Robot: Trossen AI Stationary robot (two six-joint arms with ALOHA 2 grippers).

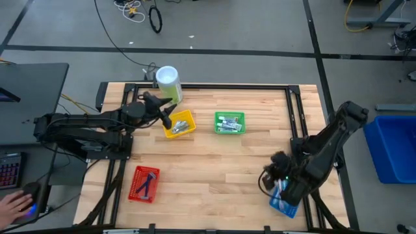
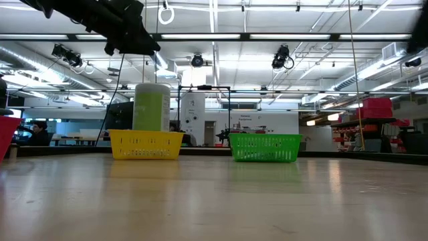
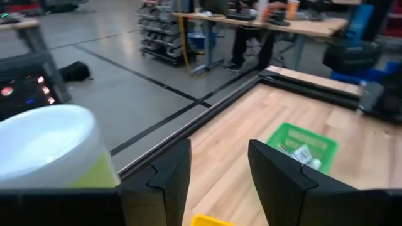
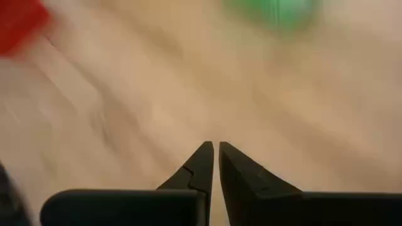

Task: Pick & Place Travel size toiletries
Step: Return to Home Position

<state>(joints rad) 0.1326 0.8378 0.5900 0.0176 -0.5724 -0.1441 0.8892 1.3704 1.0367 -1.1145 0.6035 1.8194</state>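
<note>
Left pincer (image 3: 220,149): fingers apart and holding nothing; it hangs over the far left part of the tabletop (image 1: 214,162), between the canister (image 1: 168,82) and the yellow basket (image 1: 180,125).
Right pincer (image 4: 216,145): fingertips closed almost to touching, nothing between them; it is low over the near right corner, just beside the blue basket (image 1: 284,203).
Travel size toiletries (image 1: 227,123): none is in either pincer; all that show lie inside baskets.
Nearest to the left pincer: silvery pieces (image 1: 182,127) in the yellow basket, just below it.
Nearest to the right pincer: a white and blue toothbrush (image 1: 281,190) in the blue basket, partly hidden by the arm.
Farther off: white tubes in the green basket (image 1: 229,115) by the far edge; dark blue sticks (image 1: 148,185) in the red basket (image 1: 138,190) at the near left.
Counts: four baskets, one of each colour; one canister; items per basket are too small to count.
</note>
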